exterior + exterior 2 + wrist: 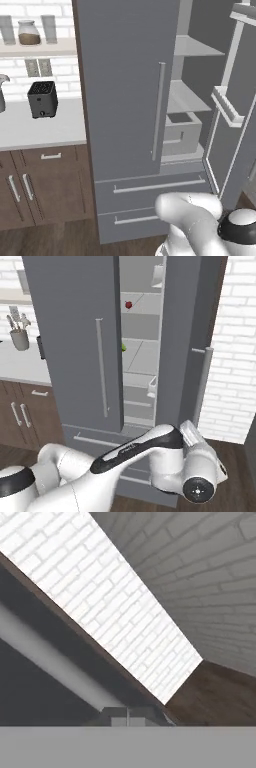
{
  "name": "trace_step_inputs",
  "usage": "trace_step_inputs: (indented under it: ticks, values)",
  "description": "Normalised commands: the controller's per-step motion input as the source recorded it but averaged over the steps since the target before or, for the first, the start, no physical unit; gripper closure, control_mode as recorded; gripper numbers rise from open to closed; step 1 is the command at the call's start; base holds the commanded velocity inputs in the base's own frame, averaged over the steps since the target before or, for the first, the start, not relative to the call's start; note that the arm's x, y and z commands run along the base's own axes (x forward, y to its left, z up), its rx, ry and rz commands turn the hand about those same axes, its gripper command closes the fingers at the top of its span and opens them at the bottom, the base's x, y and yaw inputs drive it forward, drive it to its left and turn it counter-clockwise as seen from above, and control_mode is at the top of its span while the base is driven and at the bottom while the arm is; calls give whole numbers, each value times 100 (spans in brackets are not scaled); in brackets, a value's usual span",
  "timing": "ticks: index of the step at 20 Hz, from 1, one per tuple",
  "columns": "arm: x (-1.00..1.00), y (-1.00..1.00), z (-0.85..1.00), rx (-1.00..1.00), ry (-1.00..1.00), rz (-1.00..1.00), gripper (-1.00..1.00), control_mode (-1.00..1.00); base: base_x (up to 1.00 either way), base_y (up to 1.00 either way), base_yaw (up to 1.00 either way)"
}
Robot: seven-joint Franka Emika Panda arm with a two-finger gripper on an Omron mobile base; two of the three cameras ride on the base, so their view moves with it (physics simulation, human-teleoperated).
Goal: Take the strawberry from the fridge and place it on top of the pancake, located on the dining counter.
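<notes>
The fridge (125,100) stands in front of me, its left door closed and its right door (185,331) swung open. Inside, the strawberry (128,305) sits as a tiny red berry on an upper white shelf, with a small green item (123,347) one shelf below. My gripper (127,717) is low at the right, beside the open door's bar handle (202,386) and well below the strawberry. Its fingertips stand together with nothing between them, facing the brick wall. The pancake and the dining counter are out of view.
Left of the fridge a white worktop (40,130) carries a black toaster (42,99) and a utensil pot (20,338) over brown cabinets (45,185). A white brick wall (235,356) closes the right side. Two fridge drawers (150,187) lie below the doors.
</notes>
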Motion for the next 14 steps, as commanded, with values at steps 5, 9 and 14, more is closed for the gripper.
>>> trace_step_inputs:
  ticks: [5,9,14]
  values:
    - [-100,27,29,3,-33,0,100,-100,0,0,0]
    - [-86,100,4,-13,-41,0,100,-100,0,0,0]
    - [-32,100,2,-22,-39,-5,100,-100,0,0,0]
